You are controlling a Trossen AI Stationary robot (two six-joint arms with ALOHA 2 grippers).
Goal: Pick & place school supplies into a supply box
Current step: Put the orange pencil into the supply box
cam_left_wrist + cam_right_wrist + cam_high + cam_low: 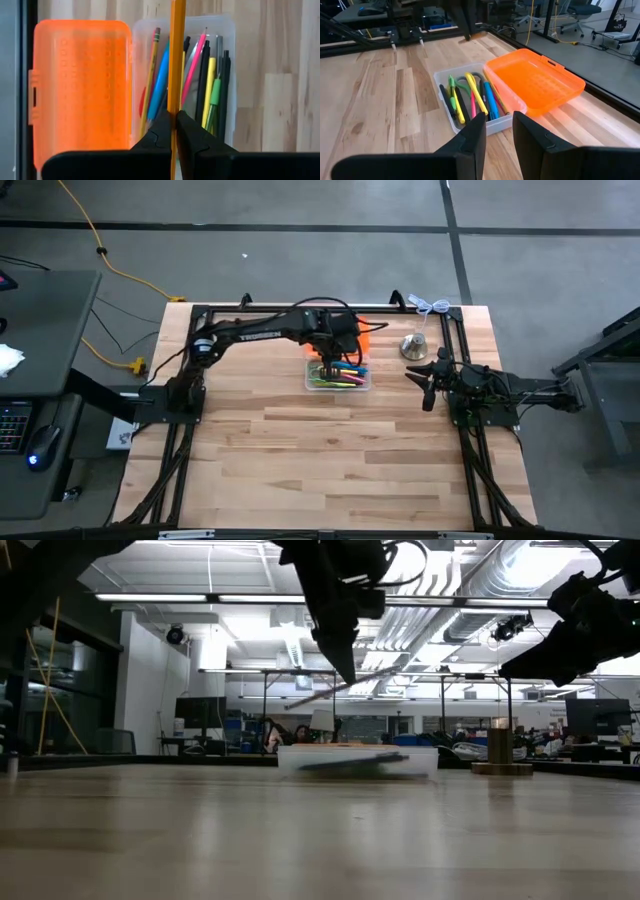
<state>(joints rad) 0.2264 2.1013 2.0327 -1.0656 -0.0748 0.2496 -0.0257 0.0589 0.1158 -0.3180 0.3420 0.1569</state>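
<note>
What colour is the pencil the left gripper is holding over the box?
Orange; the pencil shows best in the left wrist view, pinched in the left gripper.

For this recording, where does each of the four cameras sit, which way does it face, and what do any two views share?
High view: overhead, facing straight down on the table; both arms show, left gripper over the supply box, right gripper waiting at the side.
Low view: table height, facing level into the room; arms hang from above.
Left wrist view: looks down past its fingers, shut on an orange pencil, above the box.
Right wrist view: looks past its parted fingers across the table.
Shared: both wrist views show the box and orange lid.
</note>
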